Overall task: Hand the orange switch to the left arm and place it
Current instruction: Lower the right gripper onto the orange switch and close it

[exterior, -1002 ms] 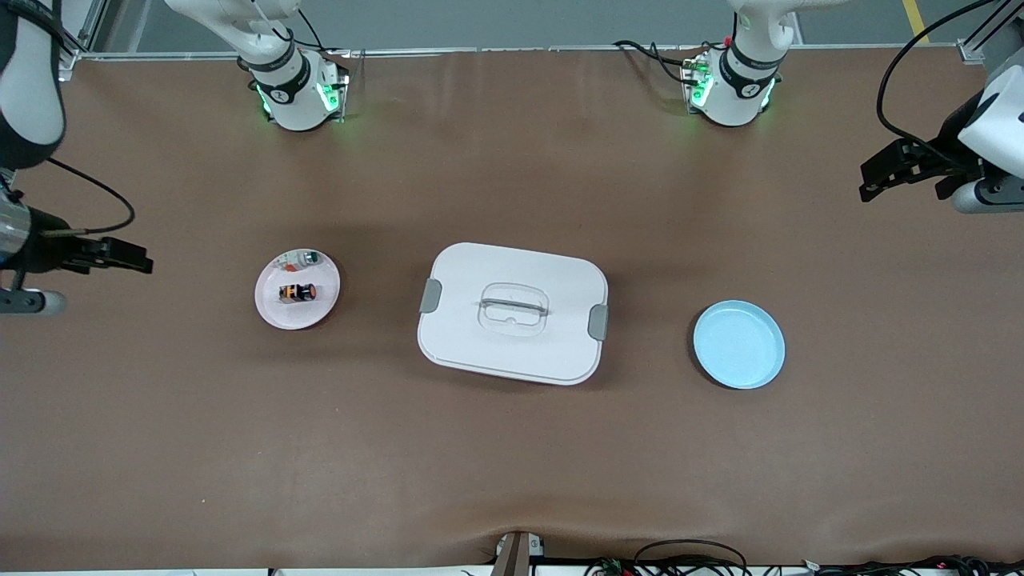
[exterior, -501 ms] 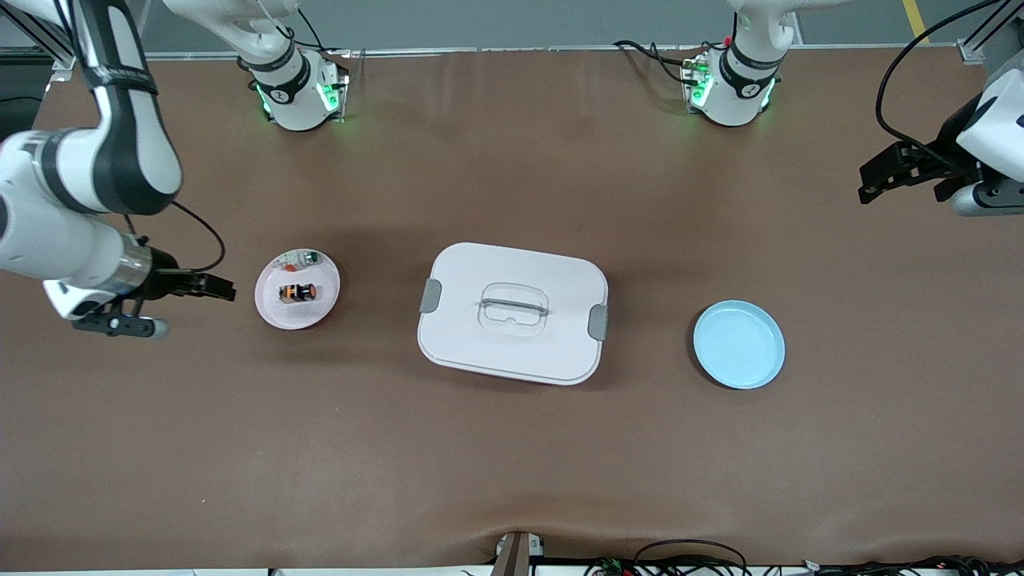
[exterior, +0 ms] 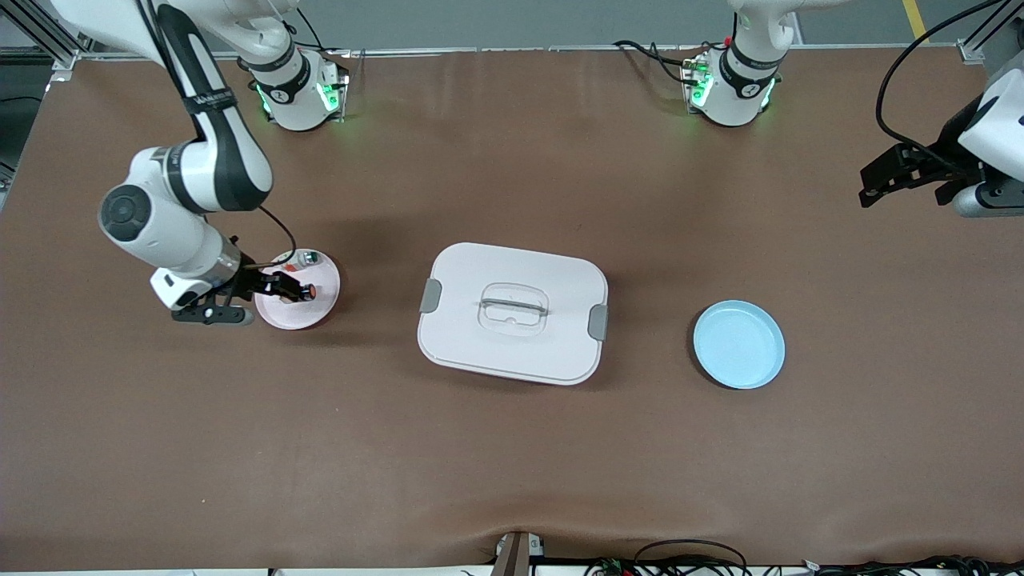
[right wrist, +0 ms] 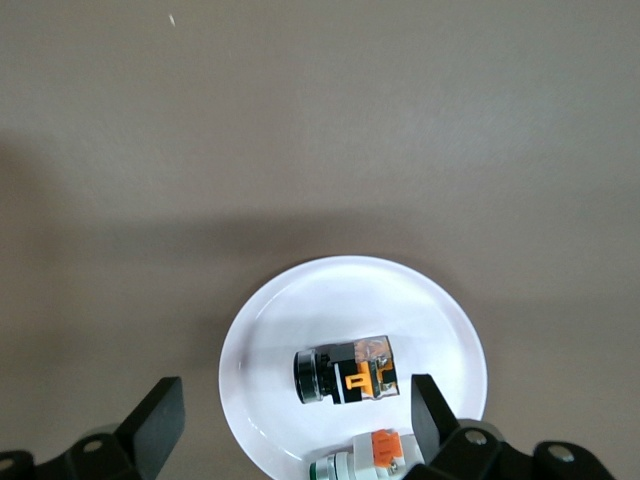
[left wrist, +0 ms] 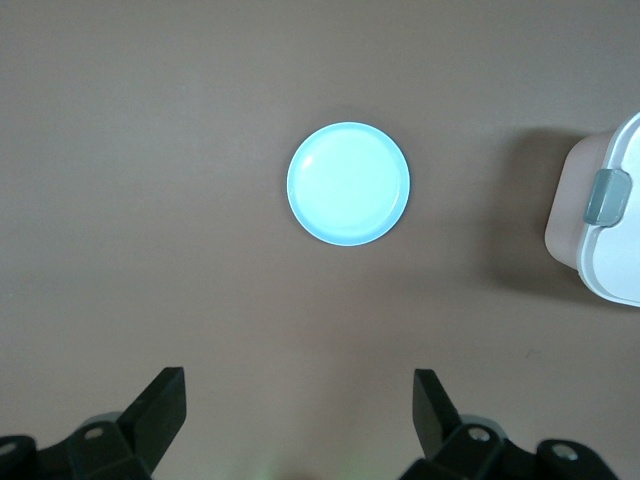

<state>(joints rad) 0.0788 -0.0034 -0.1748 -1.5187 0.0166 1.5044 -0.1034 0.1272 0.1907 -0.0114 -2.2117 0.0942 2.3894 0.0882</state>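
Observation:
The orange switch (exterior: 310,294) lies on its side on a pink plate (exterior: 300,316) toward the right arm's end of the table. In the right wrist view the switch (right wrist: 345,375) is black with an orange tab and a clear end, on the plate (right wrist: 300,310). My right gripper (exterior: 290,288) is open over the plate, its fingers (right wrist: 160,420) apart on either side of the switch, not touching it. The white box (exterior: 520,272) stands mid-table. My left gripper (exterior: 876,180) is open and empty, up in the air at the left arm's end of the table, where it waits.
A green-capped whitish component (exterior: 307,258) lies on the same pink plate beside the switch, farther from the front camera; it also shows in the right wrist view (right wrist: 365,462). A blue plate (exterior: 738,345) sits between the box and the left arm's end; the left wrist view shows it (left wrist: 348,184) and a box corner (left wrist: 605,225).
My right arm has swung in from the table's end toward the middle and brought its open gripper over the pink plate. The left arm has barely moved.

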